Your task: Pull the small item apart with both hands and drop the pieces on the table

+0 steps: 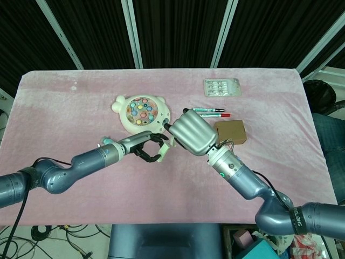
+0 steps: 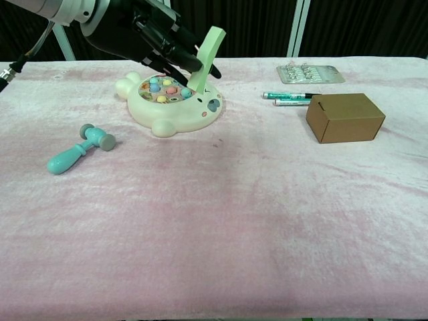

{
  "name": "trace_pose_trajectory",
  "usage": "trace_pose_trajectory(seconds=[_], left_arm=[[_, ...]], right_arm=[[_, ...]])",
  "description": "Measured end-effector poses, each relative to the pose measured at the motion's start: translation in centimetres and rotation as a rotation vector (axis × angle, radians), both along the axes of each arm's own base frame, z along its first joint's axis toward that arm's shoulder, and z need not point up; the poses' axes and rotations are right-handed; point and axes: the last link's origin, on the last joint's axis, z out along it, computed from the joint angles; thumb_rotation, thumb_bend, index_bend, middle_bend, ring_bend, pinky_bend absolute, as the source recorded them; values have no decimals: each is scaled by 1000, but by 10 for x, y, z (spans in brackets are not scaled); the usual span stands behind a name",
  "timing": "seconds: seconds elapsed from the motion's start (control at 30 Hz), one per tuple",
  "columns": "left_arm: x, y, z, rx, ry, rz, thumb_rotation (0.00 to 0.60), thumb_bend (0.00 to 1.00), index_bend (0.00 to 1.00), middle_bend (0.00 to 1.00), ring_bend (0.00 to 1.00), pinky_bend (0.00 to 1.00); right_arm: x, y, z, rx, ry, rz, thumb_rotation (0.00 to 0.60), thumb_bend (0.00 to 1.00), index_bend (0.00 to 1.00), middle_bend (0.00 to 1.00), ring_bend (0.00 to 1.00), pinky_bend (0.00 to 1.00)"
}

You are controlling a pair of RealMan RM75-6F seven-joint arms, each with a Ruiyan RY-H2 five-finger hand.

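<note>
The small item is a pale green strip (image 2: 206, 57), tilted in front of the toy board's right edge. My left hand (image 2: 144, 37) grips its lower part, and the strip's top end stands free. In the head view the strip (image 1: 164, 154) shows just right of the left hand (image 1: 145, 144). My right hand (image 1: 193, 134) is close beside it on the right, its back turned to the camera. Its fingers and whatever they hold are hidden. The chest view does not show the right hand.
A cream toy game board (image 2: 174, 103) with coloured pegs lies behind the left hand. A teal toy hammer (image 2: 77, 150) lies at the left. Two markers (image 2: 291, 99), a cardboard box (image 2: 344, 117) and a blister pack (image 2: 309, 72) lie at the right.
</note>
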Motion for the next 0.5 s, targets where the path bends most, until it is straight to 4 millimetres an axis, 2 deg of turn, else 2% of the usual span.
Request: trace_pose_trajectory(seconds=[0.2, 0.37, 0.5], left_arm=[[-18, 2, 1, 22, 47, -5, 600, 509, 544, 95, 0, 0], [-47, 3, 4, 52, 131, -21, 600, 509, 542, 92, 0, 0], [-66, 3, 2, 72, 211, -53, 600, 510, 535, 90, 0, 0]], right_arm=[[-11, -3, 17, -37, -10, -29, 600, 509, 788, 753, 790, 583], [-27, -6, 32, -61, -17, -66, 600, 510, 789, 752, 790, 583], [-42, -6, 30, -50, 20, -91, 600, 498, 789, 751, 789, 583]])
